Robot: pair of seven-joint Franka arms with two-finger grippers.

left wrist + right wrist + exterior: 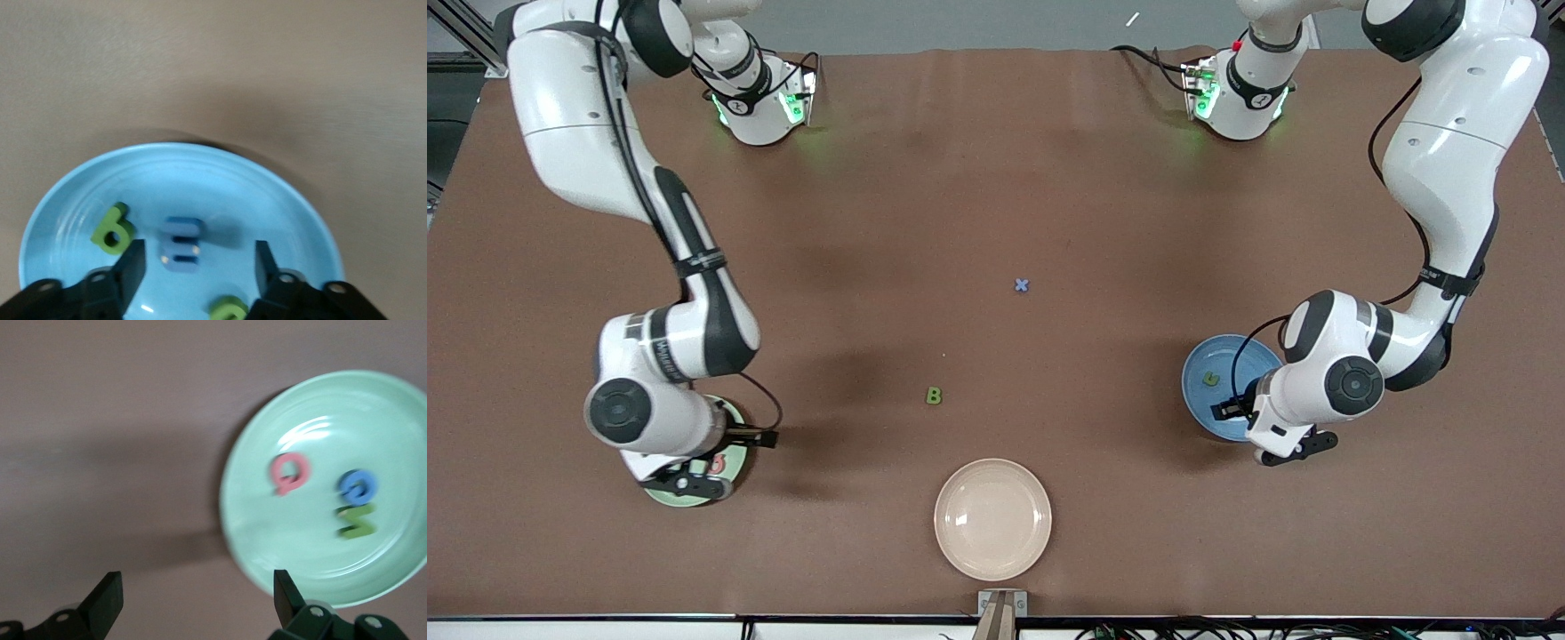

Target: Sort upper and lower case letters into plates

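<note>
My left gripper (200, 263) hangs open just above the blue plate (220, 180), nothing between its fingers. A blue letter (181, 244) lies on that plate under the gap, with a green letter (112, 230) beside it and another green letter (229, 309) by one finger. My right gripper (198, 597) is open and empty over the table at the rim of the pale green plate (333, 420). That plate holds a red letter (291, 472), a blue letter (357, 485) and a green letter (357, 521). On the bare table lie a blue x (1022, 284) and a green B (934, 396).
A cream plate (992, 518) sits near the front edge of the table, midway between the two arms' ends. The blue plate (1209, 356) is at the left arm's end and the pale green plate (665, 498) at the right arm's end, each partly under a hand.
</note>
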